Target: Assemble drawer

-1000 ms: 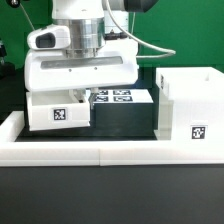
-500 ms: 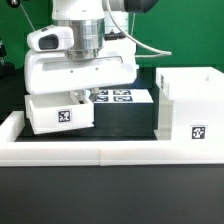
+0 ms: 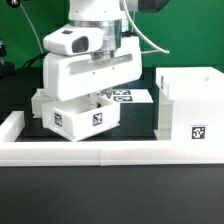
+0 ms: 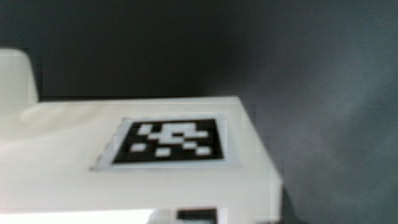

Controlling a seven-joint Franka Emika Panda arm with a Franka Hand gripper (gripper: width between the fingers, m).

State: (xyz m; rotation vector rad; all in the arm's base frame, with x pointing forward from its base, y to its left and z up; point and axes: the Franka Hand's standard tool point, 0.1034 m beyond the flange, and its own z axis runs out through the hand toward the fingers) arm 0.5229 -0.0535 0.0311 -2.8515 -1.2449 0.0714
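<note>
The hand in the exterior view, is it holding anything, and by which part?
Seemingly yes: the small tray hangs tilted under the hand, gripped at its upper wall. The contact itself is hidden.

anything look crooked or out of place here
Yes: the small tray sits askew, turned corner-on so two tagged faces show, not square with the border rail or the casing. Nothing looks spilled or damaged.

You see a white, tagged tray point(image 3: 85, 118) tilted, near the upright open-topped casing point(image 3: 190, 105), on its exterior-view left.
</note>
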